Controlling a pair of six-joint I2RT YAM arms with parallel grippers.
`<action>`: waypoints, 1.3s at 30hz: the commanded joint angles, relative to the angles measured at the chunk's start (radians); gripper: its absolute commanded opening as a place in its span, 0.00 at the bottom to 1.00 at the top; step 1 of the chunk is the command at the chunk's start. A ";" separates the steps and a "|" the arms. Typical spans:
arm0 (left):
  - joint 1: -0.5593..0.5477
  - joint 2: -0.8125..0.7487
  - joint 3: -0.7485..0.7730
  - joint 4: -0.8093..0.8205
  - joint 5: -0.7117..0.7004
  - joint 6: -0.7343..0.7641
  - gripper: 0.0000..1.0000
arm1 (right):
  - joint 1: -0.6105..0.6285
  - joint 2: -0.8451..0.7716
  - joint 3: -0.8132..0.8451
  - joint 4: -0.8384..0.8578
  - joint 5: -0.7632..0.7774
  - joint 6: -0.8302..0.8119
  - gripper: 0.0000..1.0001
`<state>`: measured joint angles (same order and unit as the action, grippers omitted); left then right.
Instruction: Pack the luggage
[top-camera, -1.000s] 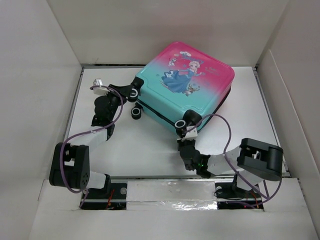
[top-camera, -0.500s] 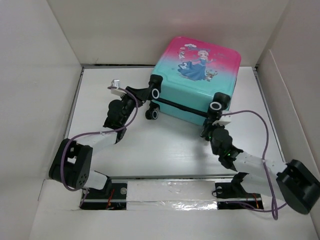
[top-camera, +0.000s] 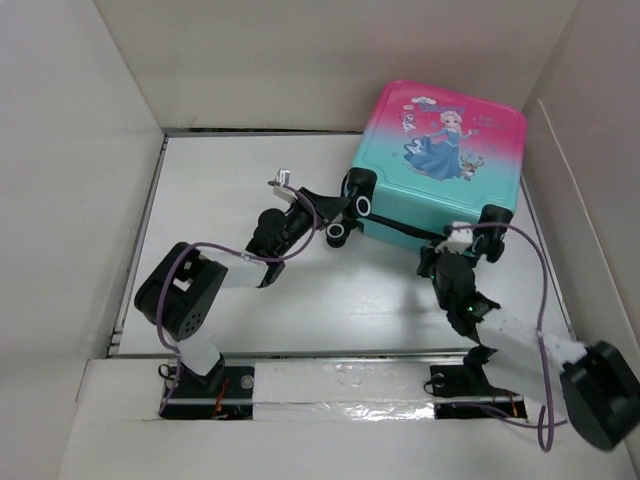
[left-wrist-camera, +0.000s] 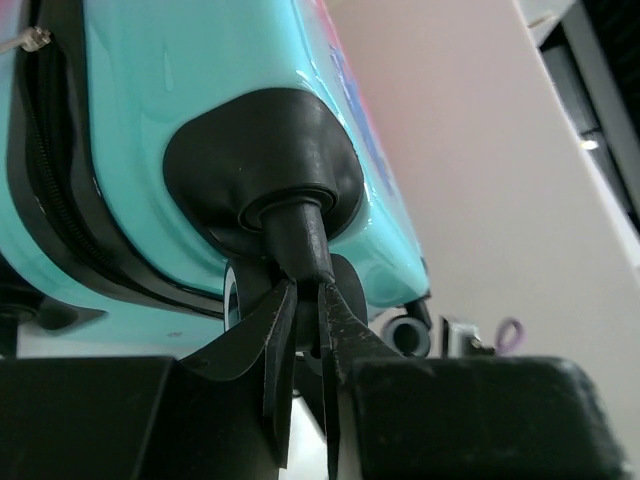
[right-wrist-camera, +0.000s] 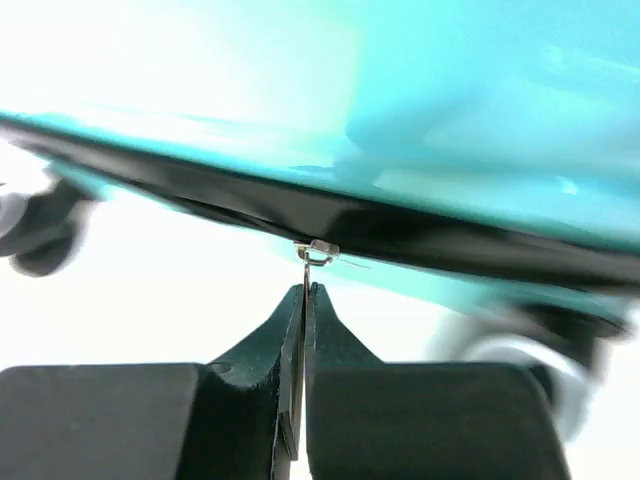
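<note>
From the top: high behind the arm bases (top-camera: 195, 372), looking steeply down on the whole luggage (top-camera: 440, 160). From the left wrist: very near, looking up at the luggage's wheel post (left-wrist-camera: 300, 225). From the right wrist: very near, level with its zip pull (right-wrist-camera: 318, 250). Shared: the luggage's near teal edge.

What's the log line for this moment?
luggage: closed, print up, far right | left gripper: pinching wheel stem | right gripper: shut on zipper pull
</note>
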<state>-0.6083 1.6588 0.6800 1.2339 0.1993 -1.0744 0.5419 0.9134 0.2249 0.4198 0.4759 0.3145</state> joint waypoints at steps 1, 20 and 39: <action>-0.122 0.067 0.032 0.156 0.382 -0.087 0.00 | 0.134 0.233 0.172 0.258 -0.258 -0.009 0.00; -0.186 -0.358 -0.165 -0.082 0.224 -0.001 0.00 | 0.332 1.016 0.726 0.968 -0.723 0.147 0.00; -0.136 -0.300 -0.145 -0.021 0.296 -0.010 0.00 | 0.463 0.300 0.223 0.174 -0.266 0.037 0.90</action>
<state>-0.7261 1.3460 0.4969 1.0721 0.3828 -1.0508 0.9733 1.2812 0.4686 0.6857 0.1799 0.3576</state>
